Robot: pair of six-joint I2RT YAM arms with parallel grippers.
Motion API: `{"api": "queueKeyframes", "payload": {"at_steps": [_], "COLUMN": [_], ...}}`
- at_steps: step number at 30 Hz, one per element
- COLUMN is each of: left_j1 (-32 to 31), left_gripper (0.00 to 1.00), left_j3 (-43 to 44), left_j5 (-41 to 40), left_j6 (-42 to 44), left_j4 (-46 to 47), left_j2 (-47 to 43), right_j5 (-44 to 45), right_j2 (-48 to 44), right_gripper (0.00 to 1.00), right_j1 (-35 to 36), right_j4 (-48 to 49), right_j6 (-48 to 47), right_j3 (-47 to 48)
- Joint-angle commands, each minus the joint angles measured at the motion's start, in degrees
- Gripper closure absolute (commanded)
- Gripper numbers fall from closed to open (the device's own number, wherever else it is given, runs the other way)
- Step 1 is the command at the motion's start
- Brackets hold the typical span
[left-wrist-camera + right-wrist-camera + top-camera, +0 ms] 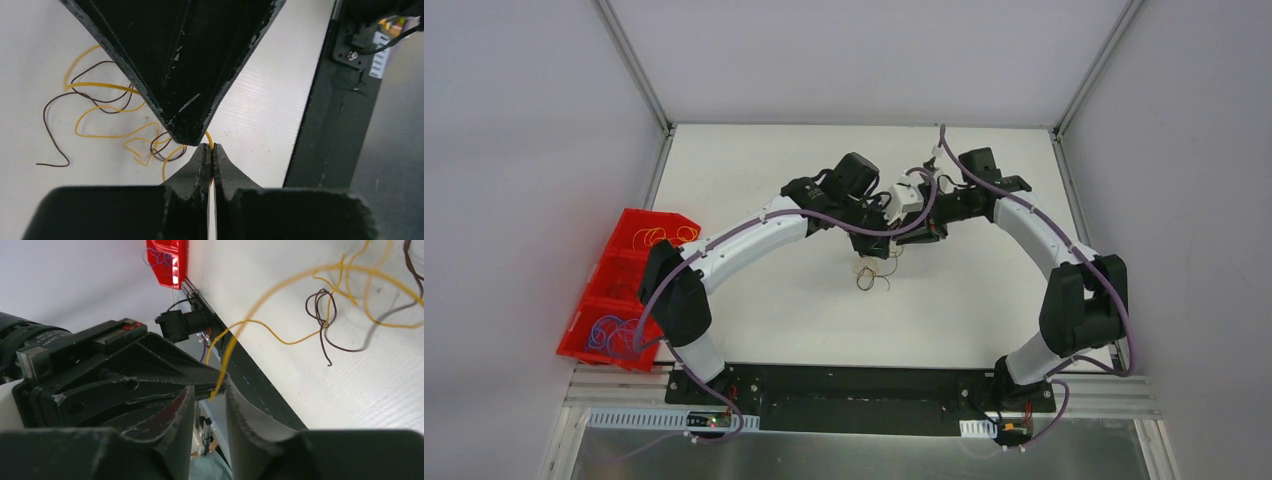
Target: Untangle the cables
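From above, we see both arms reaching to the middle of the table (754, 160), the left gripper (871, 248) and right gripper (919, 236) tip to tip. The cables (871, 275) form a small loose tangle on the table just below the two grippers. We cannot tell either gripper's finger state from here. A red bin (629, 215) at the table's left edge holds more thin strands, yellow and blue.

In the left wrist view, our left fingers (200, 165) are pressed together and pinch the yellow cable (100, 85) right at their tips. The rest of it loops away to the left across the table, crossing the black cable (47, 107), which lies flat and apart from the fingers. The right gripper's dark nose hangs just above the pinch.

In the right wrist view, our right fingers (182, 405) stand slightly spread. The yellow cable's end hangs in the gap between them, beside the left gripper's tip; we cannot tell whether it touches either finger.
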Motion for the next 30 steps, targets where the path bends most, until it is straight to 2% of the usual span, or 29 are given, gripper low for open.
{"api": "queueKeyframes", "payload": {"at_steps": [1, 3, 5, 7, 8, 10, 11, 14, 19, 24, 26, 30], "left_j1": [2.4, 5.5, 6.8, 7.1, 7.1, 7.2, 7.4, 8.1, 8.6, 9.0, 9.8, 13.6], "left_gripper": [1.0, 1.0, 1.0, 1.0, 1.0, 1.0, 1.0, 1.0, 1.0, 1.0, 1.0, 1.0], "left_j3": [5.8, 8.5, 11.0, 12.8, 13.7, 16.4, 17.6, 20.9, 24.7, 29.3, 32.4, 40.5], "left_j5": [5.9, 9.9, 12.6, 15.0, 16.3, 18.7, 19.7, 23.3, 29.5, 30.1, 29.5, 26.2], "left_j6": [-7.0, -11.7, -13.8, -13.8, -13.8, -16.1, -16.5, -17.3, -18.6, -19.7, -20.0, -20.0], "left_j4": [-0.5, -0.6, -0.5, -0.5, -0.5, -0.5, -0.5, -0.5, -0.5, -0.4, -0.4, -0.4], "left_j2": [-3.8, -4.7, -5.6, -6.3, -6.4, -6.4, -6.4, -5.9, -5.2, -4.1, -3.9, -3.1], "right_j5": [-0.8, 0.9, 3.7, 6.3, 6.8, 9.8, 12.5, 16.3, 17.2, 18.6, 20.0, 22.7], "right_j2": [-4.4, -6.3, -10.4, -17.5, -22.0, -30.7, -33.0, -34.0, -30.9, -26.9, -25.3, -23.8], "right_gripper": [0.47, 0.27, 0.14, 0.02, 0.01, 0.01, 0.01, 0.01, 0.01, 0.01, 0.09, 0.39], "right_j1": [-3.1, -7.8, -11.7, -12.8, -12.7, -10.3, -7.7, 0.0, 6.5, 11.9, 12.5, 12.3], "right_j4": [-5.0, -7.8, -5.1, 7.3, 16.2, 35.1, 39.7, 40.3, 50.0, 50.9, 50.2, 48.1], "right_j6": [-7.1, -14.2, -19.9, -21.1, -20.6, -21.2, -25.4, -35.2, -39.0, -39.6, -39.5, -41.2], "right_j3": [4.6, 7.3, 8.9, 4.3, 0.5, -8.7, -11.0, -12.1, -14.9, -15.2, -15.7, -19.8]}}
